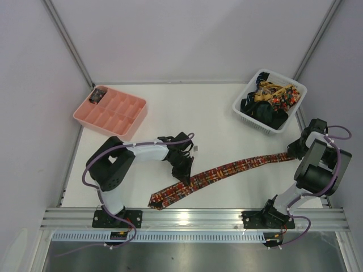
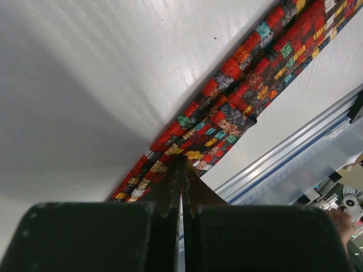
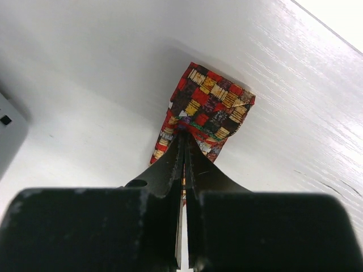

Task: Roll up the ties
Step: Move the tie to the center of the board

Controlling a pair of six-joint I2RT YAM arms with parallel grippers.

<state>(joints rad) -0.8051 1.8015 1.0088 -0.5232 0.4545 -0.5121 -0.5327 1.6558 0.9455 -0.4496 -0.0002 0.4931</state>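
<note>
A long tie (image 1: 227,170) with a red, orange, yellow and black pattern lies stretched across the table, from its wide pointed end at the front left to its narrow end at the right. My left gripper (image 1: 182,174) is shut on the tie near its wide part; the left wrist view shows the tie (image 2: 227,113) pinched at the tips of my left gripper (image 2: 182,161). My right gripper (image 1: 293,153) is shut on the narrow end; the right wrist view shows that end of the tie (image 3: 207,107) folded over at my right gripper (image 3: 184,136).
A white lattice basket (image 1: 245,111) at the back right holds several more ties (image 1: 272,99). A pink compartment tray (image 1: 110,110) stands at the back left with a dark rolled item (image 1: 98,95) in a far corner cell. The aluminium rail (image 1: 193,216) runs along the front edge.
</note>
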